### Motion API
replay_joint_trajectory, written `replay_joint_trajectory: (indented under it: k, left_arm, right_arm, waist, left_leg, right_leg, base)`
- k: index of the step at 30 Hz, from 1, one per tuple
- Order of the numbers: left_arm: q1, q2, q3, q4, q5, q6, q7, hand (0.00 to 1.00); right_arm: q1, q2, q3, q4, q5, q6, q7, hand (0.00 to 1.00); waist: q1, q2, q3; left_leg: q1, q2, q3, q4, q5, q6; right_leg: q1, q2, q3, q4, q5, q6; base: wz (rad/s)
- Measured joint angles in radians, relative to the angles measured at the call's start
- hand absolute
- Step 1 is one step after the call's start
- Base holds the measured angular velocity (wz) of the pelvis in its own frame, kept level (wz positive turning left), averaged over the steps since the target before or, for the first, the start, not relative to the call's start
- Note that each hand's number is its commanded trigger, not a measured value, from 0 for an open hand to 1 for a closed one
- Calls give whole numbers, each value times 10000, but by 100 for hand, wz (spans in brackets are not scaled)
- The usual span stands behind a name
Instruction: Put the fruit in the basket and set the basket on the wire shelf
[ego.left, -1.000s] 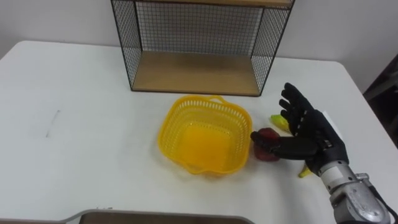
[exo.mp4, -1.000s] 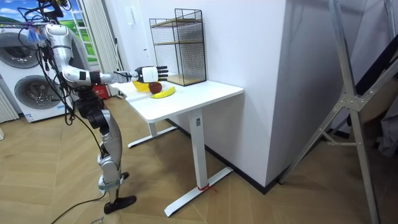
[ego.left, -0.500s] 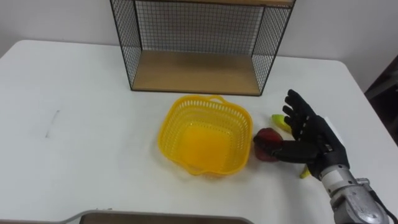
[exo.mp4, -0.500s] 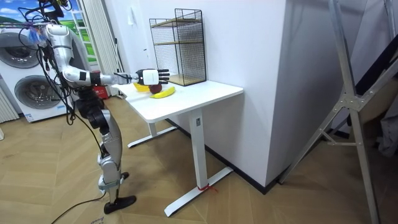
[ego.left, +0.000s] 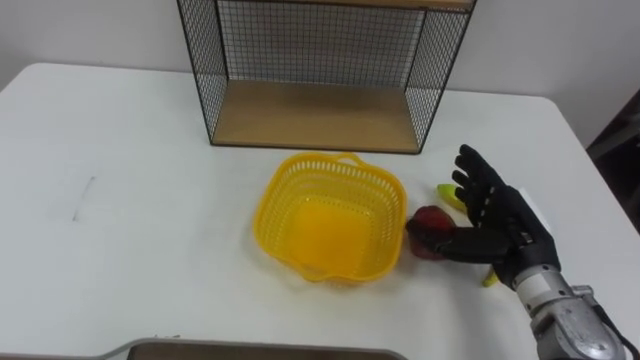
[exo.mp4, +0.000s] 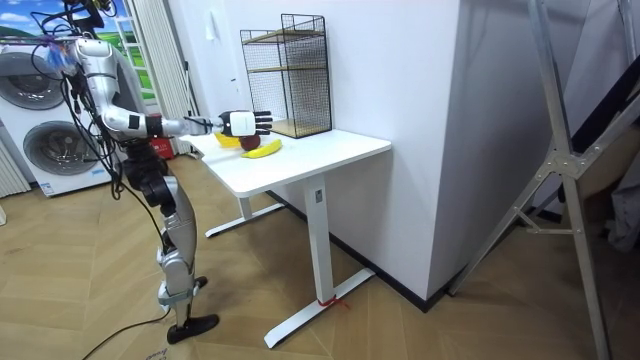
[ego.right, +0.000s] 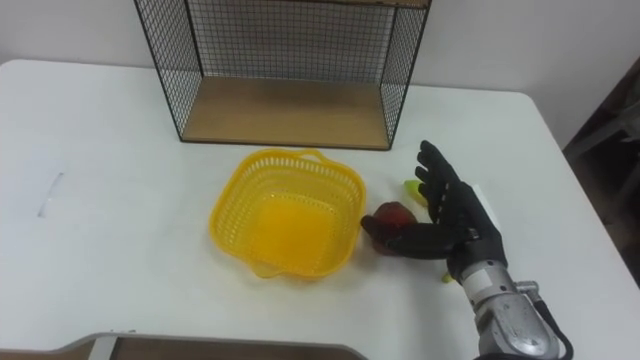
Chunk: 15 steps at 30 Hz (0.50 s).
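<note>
On the white table (ego.left: 120, 150) everything sits toward the far and right side; in the room view the robot stands at the near edge, at that view's left, right arm stretched out level over the top. Wire shelf (ego.left: 310, 118) stands at the tabletop's far edge, roughly centred: black mesh sides and back, wooden bottom board, open front facing the robot. Yellow plastic basket (ego.left: 385, 190) sits upright mid-tabletop, just in front of the shelf but apart from it, its handle loop on the far rim. Right hand (ego.left: 505, 225) is right of the basket, toward the tabletop's right edge, palm facing left, fingers straight and spread — not closed on anything. Its thumb reaches left along the near side of the apple and appears to touch it; no grip. Banana (ego.left: 447, 194) lies on the tabletop mostly hidden behind the hand — one yellow-green end shows past the fingers, the other at the wrist's near side. Red apple (ego.left: 428, 218) rests on the tabletop between the basket's right wall and the palm, right up against the basket; can't tell if it touches. Both fruits are outside the basket.
</note>
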Motion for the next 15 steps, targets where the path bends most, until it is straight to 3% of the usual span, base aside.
replay_joint_trajectory:
  k: [15]
  left_arm:
    - [-119, 19, -23, 4, -11, -44, 0, 0]
  right_arm:
    - [-73, -21, 14, 43, -1148, -6, -131, 0]
  waist:
    - [71, -104, 57]
  left_leg:
    - [-2, 12, 70, -24, -1, 1]
  right_leg:
    - [-55, 14, 138, 12, 15, 1]
  base:
    - [-1]
